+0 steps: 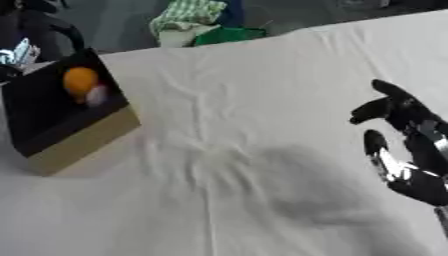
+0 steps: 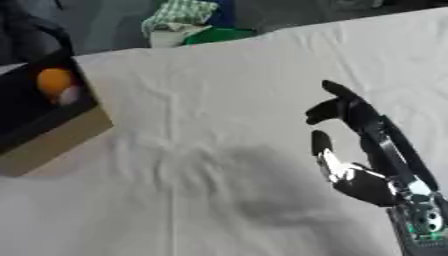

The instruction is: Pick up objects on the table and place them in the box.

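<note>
A cardboard box (image 1: 83, 142) with a black inside stands at the left of the white-clothed table. An orange ball (image 1: 80, 81) lies in it, with a small pale pinkish thing (image 1: 96, 94) touching its lower right side. My right hand (image 2: 363, 150) hovers at the right side of the table, well away from the box. Its fingers are spread and relaxed, and it holds nothing. My left hand shows only at the upper left edge of the left eye view.
The white cloth (image 1: 254, 125) is wrinkled, and the hand's shadow falls across its middle. Beyond the far edge lie a green-and-white checked cloth (image 1: 188, 14) and a green thing (image 1: 229, 34). Dark shapes stand behind the box at the upper left.
</note>
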